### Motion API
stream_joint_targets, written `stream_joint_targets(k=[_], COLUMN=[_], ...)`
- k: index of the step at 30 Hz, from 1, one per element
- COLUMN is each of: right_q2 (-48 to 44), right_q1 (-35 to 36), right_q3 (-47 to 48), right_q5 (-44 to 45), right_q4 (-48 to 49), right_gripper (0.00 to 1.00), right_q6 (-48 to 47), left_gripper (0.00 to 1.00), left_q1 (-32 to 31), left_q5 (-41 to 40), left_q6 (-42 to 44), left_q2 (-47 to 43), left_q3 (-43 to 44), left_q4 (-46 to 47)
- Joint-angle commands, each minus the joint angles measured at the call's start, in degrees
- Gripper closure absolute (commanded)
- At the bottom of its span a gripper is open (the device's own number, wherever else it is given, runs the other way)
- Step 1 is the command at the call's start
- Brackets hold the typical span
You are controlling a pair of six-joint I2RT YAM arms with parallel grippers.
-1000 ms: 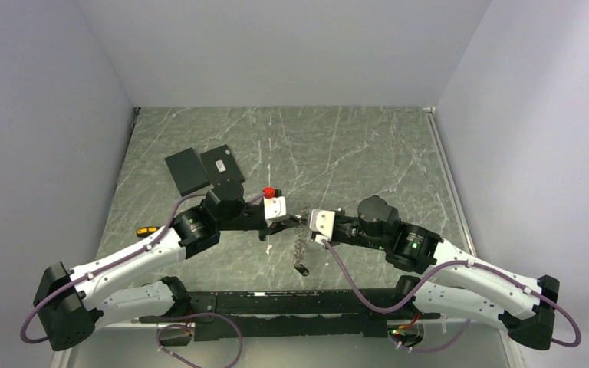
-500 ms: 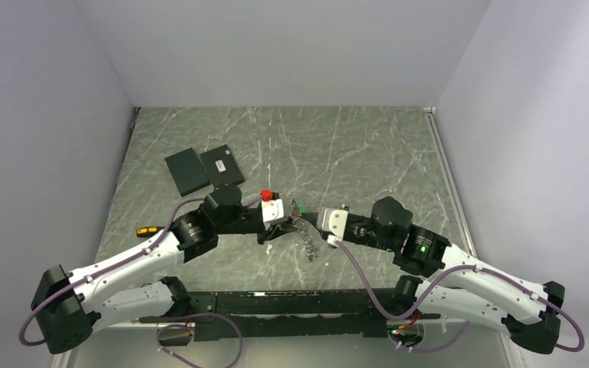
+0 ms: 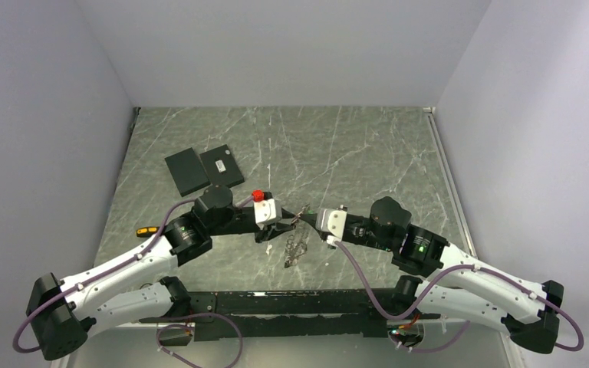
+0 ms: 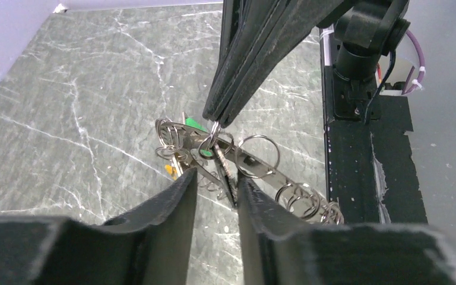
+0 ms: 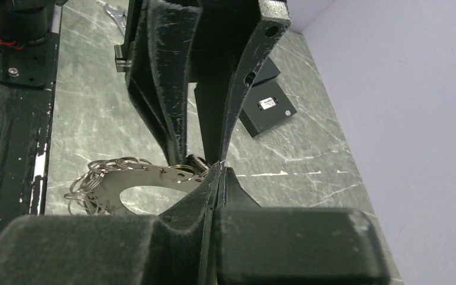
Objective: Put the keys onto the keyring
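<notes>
My right gripper (image 3: 310,218) is shut on the keyring (image 4: 214,129), a thin metal ring pinched at its fingertips (image 4: 217,117). From the ring hang a green tag (image 4: 197,124), a flat metal strip with several rings (image 4: 285,185) and the keys (image 4: 224,172), one with a yellow touch (image 4: 169,170). The bunch dangles well above the table (image 3: 294,248). My left gripper (image 4: 217,178) faces it, open. One key hangs in the gap, close to the right finger (image 4: 255,202). In the right wrist view the shut right gripper (image 5: 218,169) hides the ring itself.
Two flat black plates (image 3: 203,169) lie at the back left. A small yellow and black item (image 3: 147,230) sits beside the left arm. A small white scrap (image 3: 268,247) lies under the left gripper. The black mounting rail (image 3: 291,303) runs along the near edge.
The left gripper has opened and drawn back to the left. The right gripper shifted right earlier and has stayed shut. The hanging bunch now swings lower and further left.
</notes>
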Motion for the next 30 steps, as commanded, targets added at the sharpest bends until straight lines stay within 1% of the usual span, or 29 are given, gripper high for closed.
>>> stream_joint_targets(k=[1, 2, 4, 6, 11, 15, 22, 27, 30], right_q2=[-0.4, -0.4, -0.5, -0.7, -1.7, -3.1, -3.8, -2.4, -0.7], right_q1=[-0.1, -0.1, -0.1, -0.1, -0.1, -0.2, -0.2, -0.3, -0.4], right_q3=[-0.4, -0.7, -1.4, -2.4, -4.9, -7.6, -11.6, -14.0, -14.1], right_q5=[-1.1, -1.2, -1.4, -1.2, 0.2, 3.2, 5.3, 4.6, 4.4], right_q4=[6.5, 7.6, 8.9, 10.6, 16.3, 23.6, 35.7, 43.7, 46.2], right_gripper=[1.00, 1.00, 1.00, 1.00, 1.00, 1.00, 1.00, 1.00, 1.00], right_q6=[1.3, 1.6, 2.2, 3.0, 5.0, 6.9, 9.7, 11.8, 12.3], left_gripper=[0.71, 0.75, 0.92, 1.00, 1.00, 1.00, 1.00, 1.00, 1.00], left_q1=[-0.2, -0.1, -0.2, -0.2, -0.2, -0.2, -0.1, -0.2, -0.2], left_q5=[-0.3, -0.5, -0.1, -0.2, -0.6, -0.8, -1.2, -0.7, -0.7], left_q6=[-1.0, -1.0, -0.6, -0.4, -0.5, -1.0, -3.8, -5.2, -5.2], left_q2=[-0.4, -0.4, -0.5, -0.7, -1.6, -2.5, -4.5, -4.6, -4.4], left_q3=[-0.4, -0.4, -0.4, -0.3, -0.5, -1.0, -2.9, -3.1, -2.6], left_q4=[4.1, 4.3, 4.3, 3.9, 3.5, 3.3, 6.1, 6.8, 6.8])
